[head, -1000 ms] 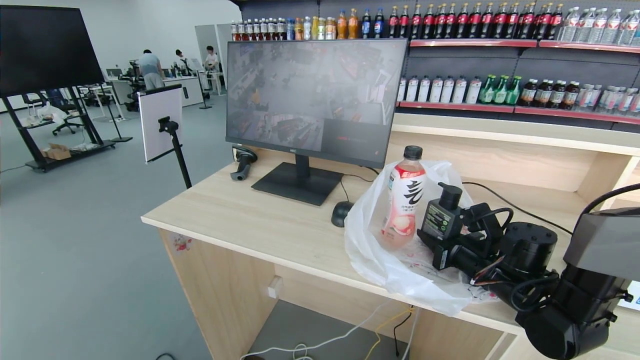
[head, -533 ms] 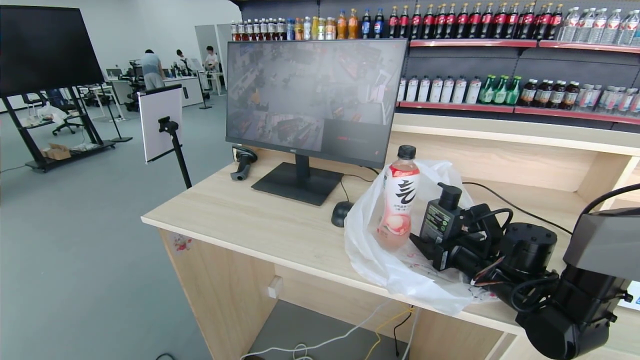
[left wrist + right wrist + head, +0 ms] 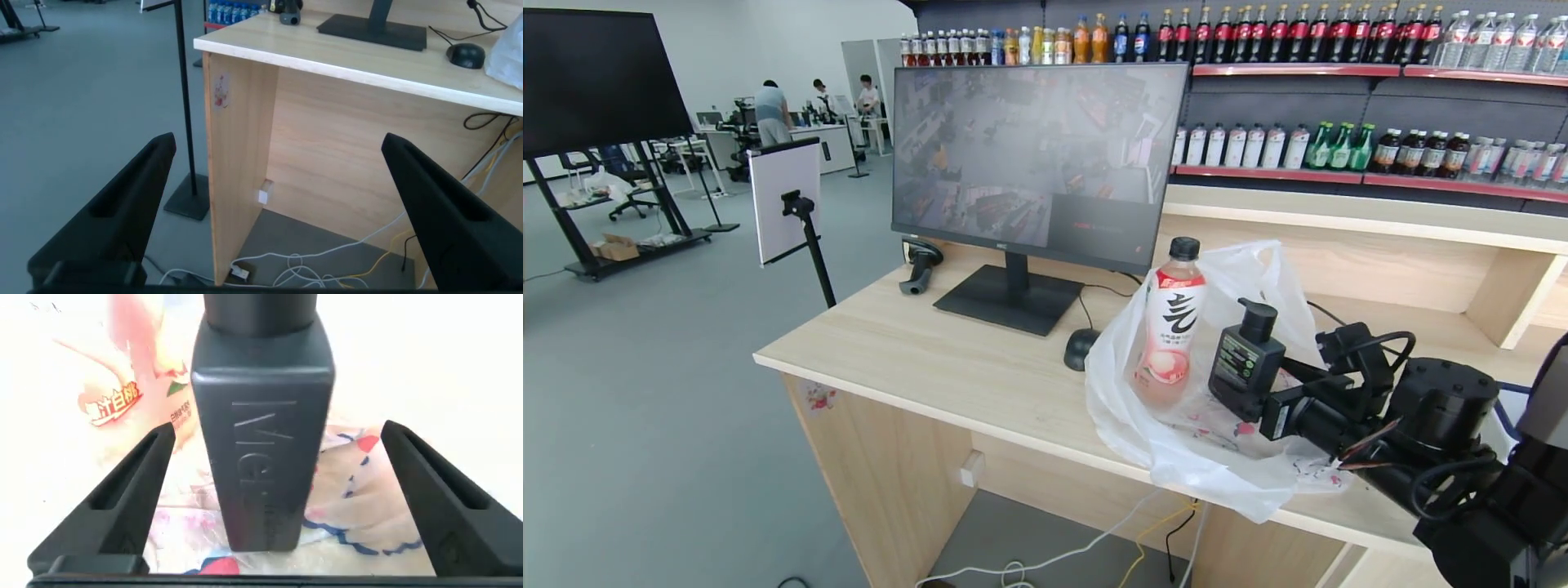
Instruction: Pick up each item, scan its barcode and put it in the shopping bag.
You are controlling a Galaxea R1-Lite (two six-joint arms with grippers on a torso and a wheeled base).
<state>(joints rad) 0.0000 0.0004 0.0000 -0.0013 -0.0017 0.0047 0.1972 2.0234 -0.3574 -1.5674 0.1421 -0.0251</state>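
Head view inspection: pump bottle in the shopping bag, right fingers spread

The dark pump bottle (image 3: 1245, 359) stood upright inside the white shopping bag (image 3: 1176, 465), right of centre in the head view. A pink drink bottle (image 3: 1170, 327) with a black cap stood in the same bag, just to the left of the pump bottle and leaning slightly. The bag lay open on the front part of the wooden counter (image 3: 931, 359), with its plastic spilling over the front edge.

In the right wrist view, the right gripper (image 3: 278, 437) was seen with its fingers (image 3: 122, 498) spread wide on either side of the pump bottle. A gap showed between each finger and the bottle wall, and no contact was observed. In the head view, its arm entered from the lower right of the frame.

In the left wrist view, the left gripper (image 3: 279, 147) had its fingers spread apart with nothing between them. It faced the counter's end panel and the cables on the floor.

Left of the bag, at frame centre, a black mouse (image 3: 1081, 347) lay on the counter. Behind it stood a monitor (image 3: 1037, 155) on its stand. A handheld barcode scanner (image 3: 920, 263) rested left of the monitor's base. Shelves of bottled drinks (image 3: 1339, 90) ran across the upper right of the frame.
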